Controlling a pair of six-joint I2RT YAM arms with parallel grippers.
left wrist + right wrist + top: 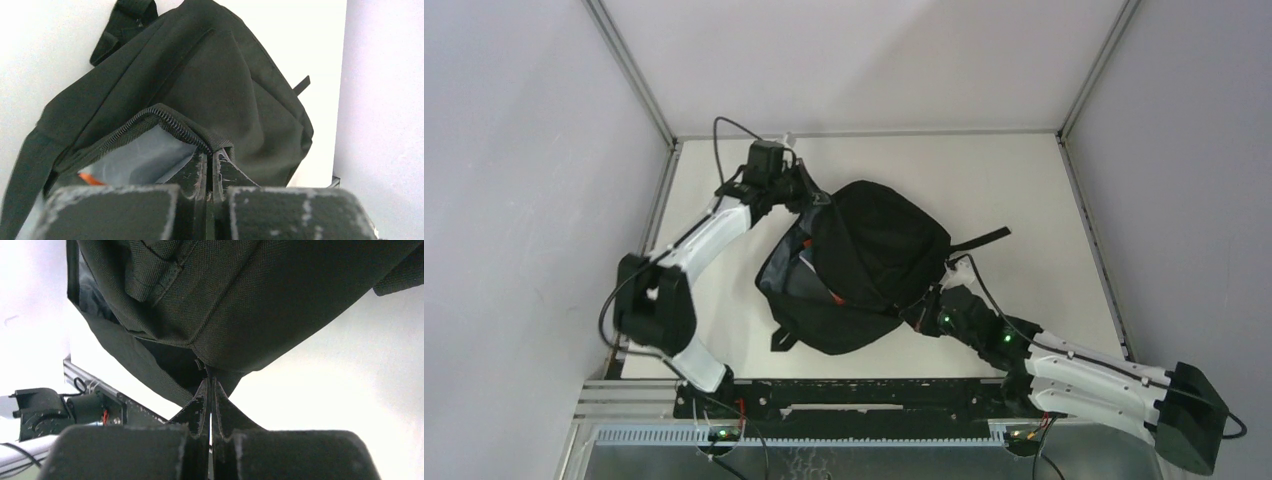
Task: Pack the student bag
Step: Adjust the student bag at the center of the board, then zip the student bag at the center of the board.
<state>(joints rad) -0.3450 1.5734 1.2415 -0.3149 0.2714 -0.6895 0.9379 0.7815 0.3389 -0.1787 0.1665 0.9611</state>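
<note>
The bag lies mid-bench, its opening toward the left edge. The left gripper sits at the bag's far-left side, nearest the far-left corner, clamped on the opening's rim. The right gripper sits at the bag's near-right side, pinching its fabric. A strap trails toward the right edge.

Black student bag, partly unzipped

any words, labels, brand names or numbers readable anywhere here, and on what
None can be read in any view.
The student bag shows only plain black fabric, with no visible logo or tag.
The left claw and right claw, both pinching it, bear only scuffs, no markings.
</note>
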